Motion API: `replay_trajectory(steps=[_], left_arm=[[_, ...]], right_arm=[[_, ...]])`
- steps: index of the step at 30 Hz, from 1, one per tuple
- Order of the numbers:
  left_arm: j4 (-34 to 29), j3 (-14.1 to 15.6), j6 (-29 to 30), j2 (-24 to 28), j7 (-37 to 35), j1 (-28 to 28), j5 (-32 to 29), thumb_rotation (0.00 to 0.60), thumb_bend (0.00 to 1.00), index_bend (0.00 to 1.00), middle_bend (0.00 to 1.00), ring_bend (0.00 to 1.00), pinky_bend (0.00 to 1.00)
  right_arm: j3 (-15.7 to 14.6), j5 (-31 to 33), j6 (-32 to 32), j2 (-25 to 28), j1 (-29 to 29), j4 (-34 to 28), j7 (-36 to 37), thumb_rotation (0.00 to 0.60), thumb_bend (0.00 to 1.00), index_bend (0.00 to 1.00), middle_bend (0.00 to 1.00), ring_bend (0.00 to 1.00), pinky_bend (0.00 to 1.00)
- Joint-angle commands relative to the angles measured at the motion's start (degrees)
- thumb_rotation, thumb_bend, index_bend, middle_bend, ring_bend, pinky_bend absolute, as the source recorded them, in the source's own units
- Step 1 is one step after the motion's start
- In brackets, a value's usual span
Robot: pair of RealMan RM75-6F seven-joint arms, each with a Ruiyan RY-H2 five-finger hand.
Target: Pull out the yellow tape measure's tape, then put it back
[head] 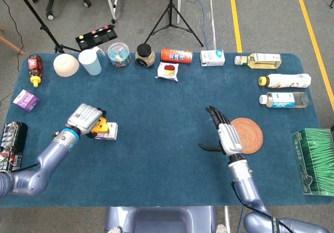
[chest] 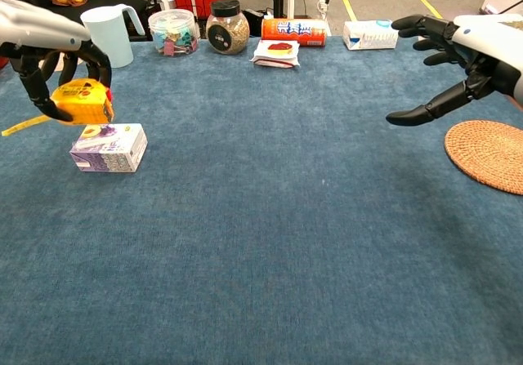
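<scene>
Yellow tape measure up in the left hand, tape partly out

Yellow tape measure (chest: 79,102) sits gripped in the left hand (head: 83,119), held just above the small purple box (chest: 109,147). A short strip of tape (chest: 24,124) pokes out away from the box. I'd guess the case is hard, smooth and fairly light, while the tape is thin and springy, so grip the case. Right hand (chest: 458,61) is spread wide, holding nothing, well apart from the box.
</scene>
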Motion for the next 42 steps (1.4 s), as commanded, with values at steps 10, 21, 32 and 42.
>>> replay_trajectory(steps=[10,21,32,42], left_arm=[[1.9,-0.4,-0.9,-2.6,1.2,0.3,-1.0,0.6,0.3,0.54,0.38,0.32,0.4],[1.9,-0.5,-0.2,-4.2,3.8,-0.4,-3.3,0.6,0.28,0.46,0.31,0.19,0.33],[2.4,-0.6,-0.7,-5.1,4.9,-1.0,-5.0,0.6,0.24,0.32,0.18,0.07,0.27],[1.9,0.5,-1.7,-5.0,6.8,-2.5,-9.4,0.6,0.19,0.1,0.01,0.0,0.17]], right_arm=[[-0.3,-0.2,0.8,0.3,-0.2,-0.1,0.6,0.6,0.18,0.0,0.04,0.01,0.07],[-0.5,-0.1,0.7,0.3,-0.3,0.3,2.4,0.6,0.18,0.0,0.05,0.02,0.07],[-0.4,0.2,1.0,0.5,-0.4,0.4,2.8,0.6,0.2,0.0,0.05,0.03,0.07],[-0.4,0.3,1.3,0.3,-0.3,0.2,2.4,0.6,0.2,0.0,0.05,0.03,0.07]])
